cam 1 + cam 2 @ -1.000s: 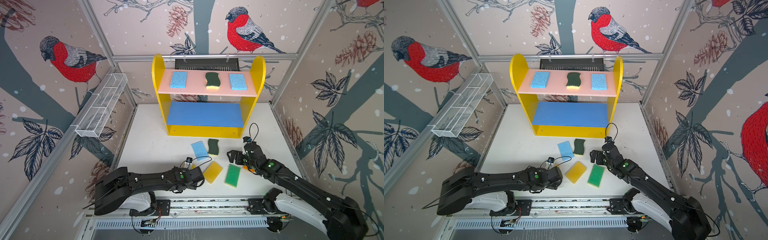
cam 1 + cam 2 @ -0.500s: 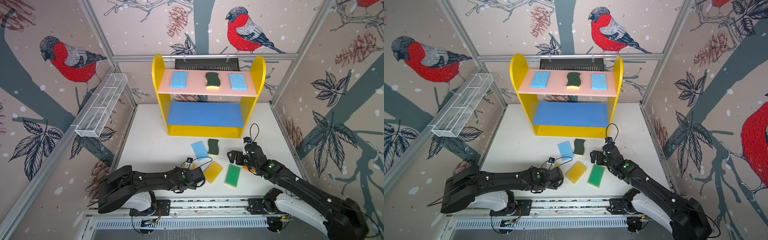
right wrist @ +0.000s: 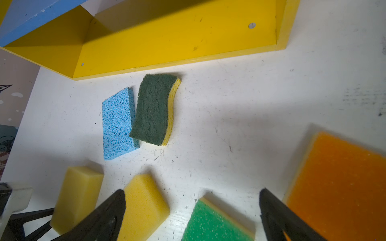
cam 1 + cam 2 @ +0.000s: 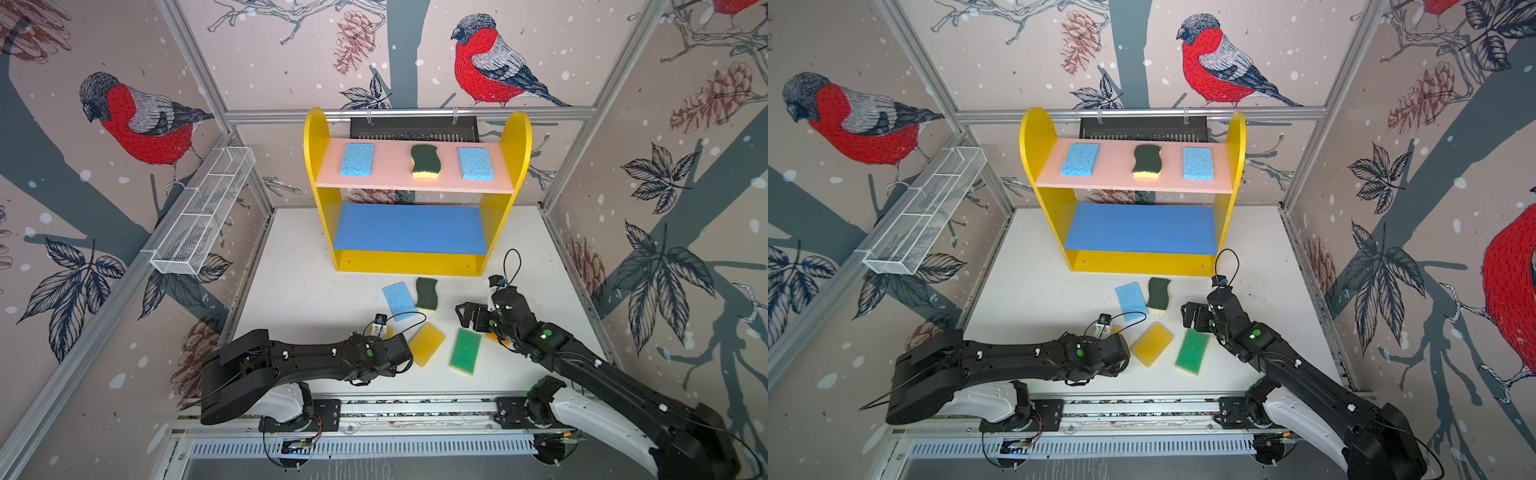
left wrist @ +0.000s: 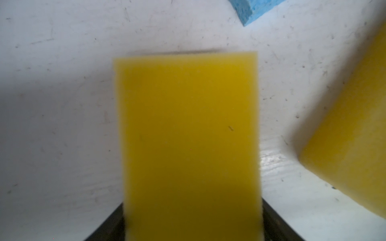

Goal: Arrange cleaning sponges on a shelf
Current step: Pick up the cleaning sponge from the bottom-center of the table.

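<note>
Far left: left gripper (image 5: pixel 191 210) closing on a yellow sponge (image 5: pixel 186 129), at its near end (most of the foam juts past the fingers (image 5: pixel 108 227)).

Risk: the soft block could droop or twist free on the way to the shelf (image 4: pixel 515 141), or snag the blue middle board (image 4: pixel 409 228).

Further right: right gripper (image 3: pixel 192 192) spread wide, empty, low over the table (image 4: pixel 299 291).

Count:
- light blue sponges (image 4: pixel 356 160): three
- dark-green wavy (image 4: pixel 424 160): two
- yellow: two
- green (image 4: pixel 465 351): one
- orange (image 3: pixel 338 187): one

Three lie on the pink top board (image 4: pixel 390 174), six off the shelf.
</note>
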`<state>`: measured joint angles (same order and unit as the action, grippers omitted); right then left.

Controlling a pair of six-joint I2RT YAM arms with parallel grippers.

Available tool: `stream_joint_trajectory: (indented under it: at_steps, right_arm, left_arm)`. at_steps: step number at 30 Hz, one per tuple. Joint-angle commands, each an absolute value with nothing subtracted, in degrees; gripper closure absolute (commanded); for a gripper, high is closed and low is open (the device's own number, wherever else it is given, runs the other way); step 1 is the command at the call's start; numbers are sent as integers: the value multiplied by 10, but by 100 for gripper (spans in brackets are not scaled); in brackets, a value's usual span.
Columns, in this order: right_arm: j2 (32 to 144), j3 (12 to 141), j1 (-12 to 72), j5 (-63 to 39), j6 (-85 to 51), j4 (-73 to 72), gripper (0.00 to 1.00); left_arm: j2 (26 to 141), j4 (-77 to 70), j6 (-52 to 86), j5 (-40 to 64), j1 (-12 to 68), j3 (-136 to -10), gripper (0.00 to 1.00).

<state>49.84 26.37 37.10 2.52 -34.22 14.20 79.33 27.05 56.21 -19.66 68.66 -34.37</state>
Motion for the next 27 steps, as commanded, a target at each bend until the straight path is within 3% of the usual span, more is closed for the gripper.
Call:
stream_joint_trajectory:
  at_steps: [1,18,27]
  right_arm:
    - [494,260,371,26,-336,140,0]
    - [490,265,367,16,-320,126,1]
    - [525,296,367,6,-291,123,1]
  left_arm:
    - [804,302,569,-194,686,-341,28]
    - [705,377,561,-255,682,-366,32]
    - [653,353,478,-304,607,-398,33]
